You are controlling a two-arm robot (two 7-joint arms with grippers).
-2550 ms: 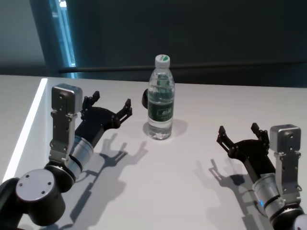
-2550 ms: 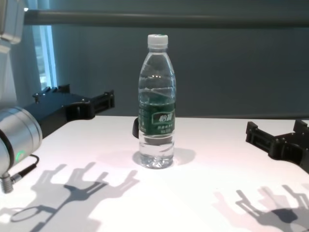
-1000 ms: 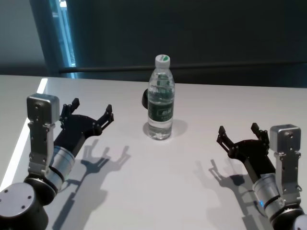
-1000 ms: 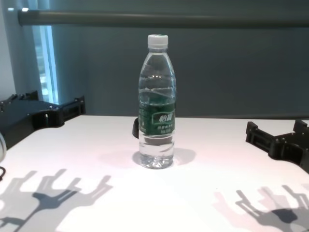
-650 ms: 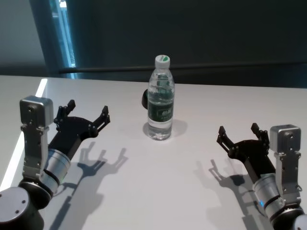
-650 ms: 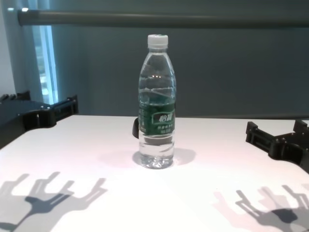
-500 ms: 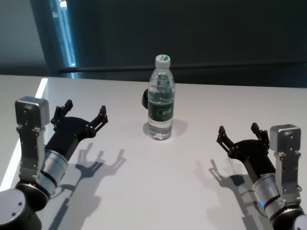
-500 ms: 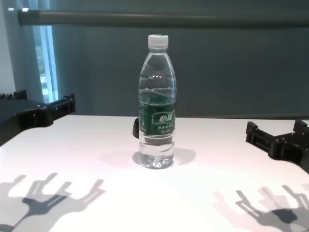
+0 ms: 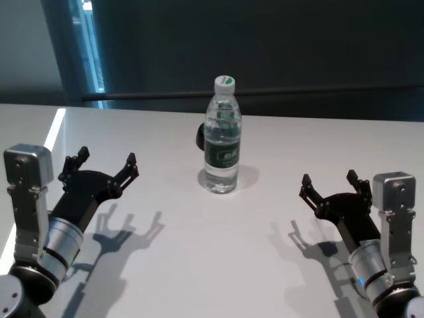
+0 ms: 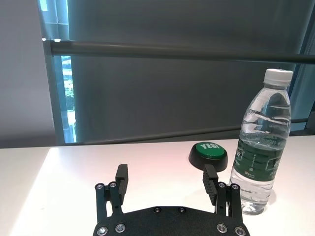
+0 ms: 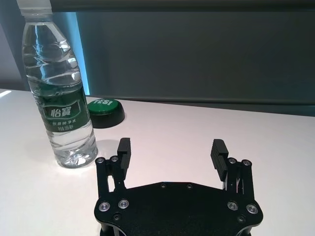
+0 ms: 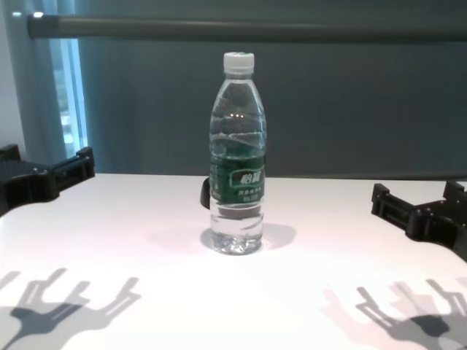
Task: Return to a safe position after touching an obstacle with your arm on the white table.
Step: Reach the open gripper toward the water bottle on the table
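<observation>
The obstacle (image 9: 222, 136), a clear water bottle with a white cap and dark green label, stands upright mid-table (image 12: 236, 157) on the white table (image 9: 218, 252). My left gripper (image 9: 106, 161) hovers open and empty over the table's left side, well clear of the bottle (image 10: 261, 147). My right gripper (image 9: 329, 183) is open and empty at the right, also apart from the bottle (image 11: 59, 88). In the wrist views the left gripper (image 10: 168, 176) and the right gripper (image 11: 170, 151) each show spread fingers with nothing between them.
A black push button with a green top (image 10: 208, 154) sits just behind the bottle, also seen as the button (image 11: 103, 110). A dark rail (image 12: 241, 28) runs along the far edge. The table's left edge (image 9: 30, 192) lies beside my left arm.
My left arm has drawn back to the left and toward me, away from the bottle, its gripper staying open. The bottle and the right arm have not moved.
</observation>
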